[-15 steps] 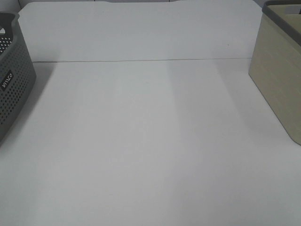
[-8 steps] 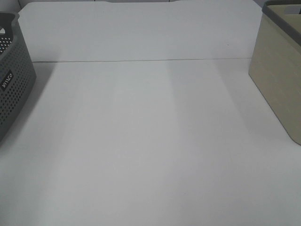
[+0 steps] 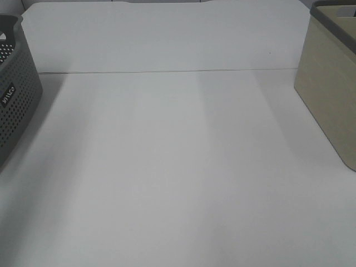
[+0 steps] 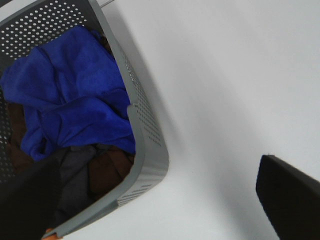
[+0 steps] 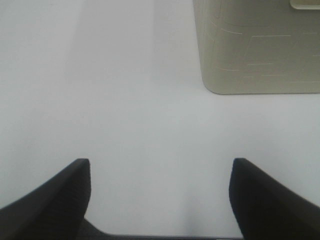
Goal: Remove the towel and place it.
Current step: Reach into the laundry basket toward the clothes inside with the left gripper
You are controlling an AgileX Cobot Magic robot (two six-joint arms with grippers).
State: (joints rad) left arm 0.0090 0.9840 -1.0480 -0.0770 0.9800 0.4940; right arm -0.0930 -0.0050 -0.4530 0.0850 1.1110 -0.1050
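Left gripper (image 4: 157, 167) hangs wide open and empty above the corner of the grey perforated basket (image 4: 146, 150); right gripper (image 5: 160, 162) is likewise spread and holds nothing, over bare tabletop (image 5: 125, 90) short of the beige bin (image 5: 260, 50). Neither shows in the high view, where the basket sits at the left edge of the frame and the bin at the upper right. The towel (image 4: 75, 95) lies crumpled inside the basket, on top of brown and grey cloths (image 4: 105, 172). It looks soft, light and limp, so it should drape and trail; a raised fold near the middle of the heap seems the best pinch; lifting high would clear the wall, and the cloths beneath may drag along.
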